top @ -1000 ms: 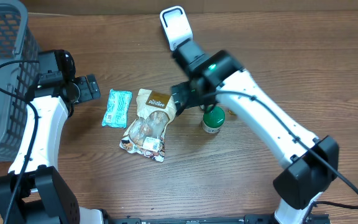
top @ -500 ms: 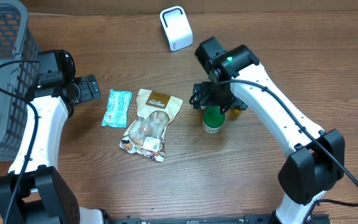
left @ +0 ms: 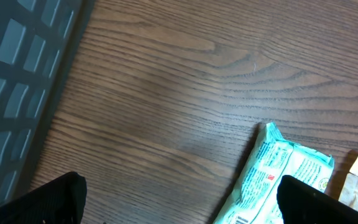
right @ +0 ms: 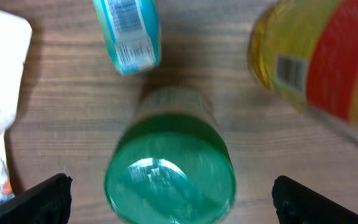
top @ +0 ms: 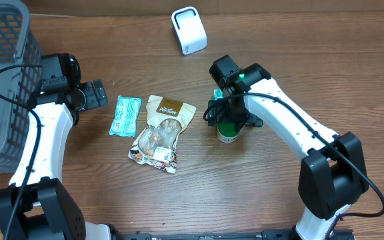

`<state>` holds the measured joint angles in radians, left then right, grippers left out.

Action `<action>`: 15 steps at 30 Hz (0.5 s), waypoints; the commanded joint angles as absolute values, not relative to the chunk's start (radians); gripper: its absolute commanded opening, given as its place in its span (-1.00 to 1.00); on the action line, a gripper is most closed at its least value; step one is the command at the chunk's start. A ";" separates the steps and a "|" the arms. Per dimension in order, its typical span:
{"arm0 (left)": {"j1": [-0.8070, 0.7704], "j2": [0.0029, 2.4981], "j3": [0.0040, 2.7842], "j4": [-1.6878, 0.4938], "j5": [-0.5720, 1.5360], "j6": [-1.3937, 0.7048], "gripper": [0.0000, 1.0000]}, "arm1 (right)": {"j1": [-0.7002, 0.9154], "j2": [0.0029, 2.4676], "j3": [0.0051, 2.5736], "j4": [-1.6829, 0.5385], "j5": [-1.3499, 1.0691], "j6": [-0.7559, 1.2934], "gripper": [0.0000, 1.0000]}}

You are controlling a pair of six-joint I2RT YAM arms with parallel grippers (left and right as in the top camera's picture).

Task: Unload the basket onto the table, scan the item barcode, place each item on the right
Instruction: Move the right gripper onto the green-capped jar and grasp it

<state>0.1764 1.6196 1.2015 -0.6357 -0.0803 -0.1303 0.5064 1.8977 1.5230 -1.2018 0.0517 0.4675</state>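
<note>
A jar with a green lid (top: 229,131) (right: 169,171) stands upright right of the table's centre. My right gripper (top: 226,115) (right: 173,200) hangs open directly above it, one dark fingertip on each side of the lid and clear of it. A white barcode scanner (top: 189,30) stands at the back of the table. Off to the left, my left gripper (top: 99,93) (left: 179,200) is open and empty beside a teal packet (top: 125,115) (left: 279,175) that lies flat.
A beige snack bag (top: 160,130) lies between the teal packet and the jar. A yellow and red container (right: 316,56) and a small teal box (right: 126,31) lie just beyond the jar. A grey basket (top: 5,67) (left: 17,74) fills the far left.
My right arm has swung from over the snack bag's top edge to the right and now sits above the green-lidded jar. The left arm has not moved.
</note>
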 commanded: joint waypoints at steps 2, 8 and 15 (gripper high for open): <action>0.170 1.605 1.223 -0.635 -0.085 -0.119 0.99 | 0.510 1.892 1.467 -1.142 0.051 0.471 1.00; 0.170 1.605 1.223 -0.635 -0.085 -0.119 0.99 | 0.510 1.893 1.407 -1.078 0.051 0.471 1.00; 0.170 1.605 1.223 -0.635 -0.085 -0.119 0.99 | 0.510 1.893 1.402 -1.078 0.050 0.472 0.82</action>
